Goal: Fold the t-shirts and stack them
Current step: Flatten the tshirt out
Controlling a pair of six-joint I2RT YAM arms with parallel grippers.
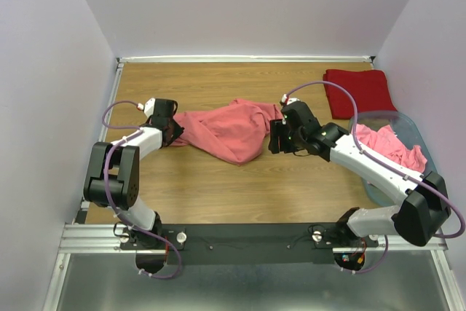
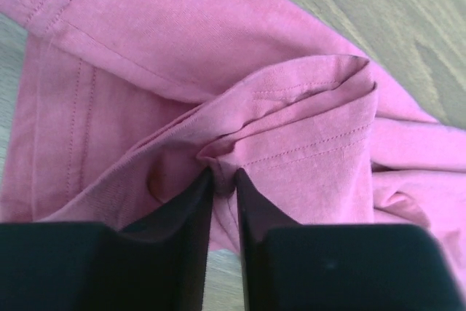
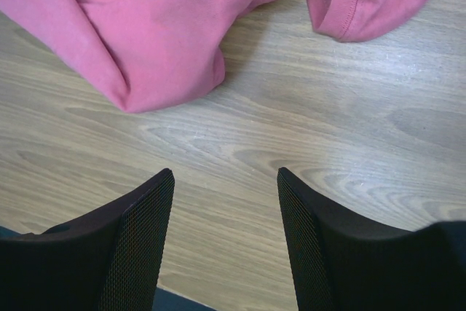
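Observation:
A crumpled salmon-pink t-shirt [image 1: 226, 129] lies on the wooden table [image 1: 218, 187] between the two arms. My left gripper [image 1: 175, 130] is at its left end. In the left wrist view the left gripper [image 2: 224, 172] is shut, pinching a hemmed fold of the pink t-shirt [image 2: 218, 49]. My right gripper [image 1: 274, 138] hovers at the shirt's right edge. In the right wrist view the right gripper [image 3: 226, 176] stands open over bare wood, with the shirt [image 3: 160, 27] just ahead of its fingertips. A folded deep red t-shirt [image 1: 359, 91] lies at the back right.
An oval grey-blue basket [image 1: 416, 130] at the right edge holds more pink t-shirts [image 1: 389, 147]. The right arm reaches across its near side. White walls close in the table on three sides. Bare wood shows in front of the shirt.

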